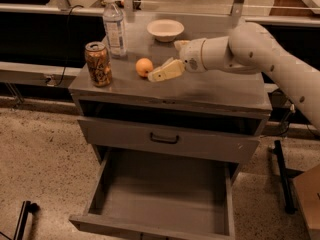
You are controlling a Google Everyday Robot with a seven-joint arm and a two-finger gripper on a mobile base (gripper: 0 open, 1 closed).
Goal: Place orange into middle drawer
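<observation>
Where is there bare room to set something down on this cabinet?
Widest: the bare floor of the open grey metal middle drawer. On the grey cabinet top, the front strip and right front corner are free. Its left and back are crowded: brown soda can, clear water bottle, white bowl, round orange, with the open gripper beside it.

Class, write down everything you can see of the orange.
The orange is small, round, smooth and whole. It rests on the grey cabinet top, between the can and the open gripper, in front of the bottle. The gripper nearly meets it; whether they touch is unclear.
</observation>
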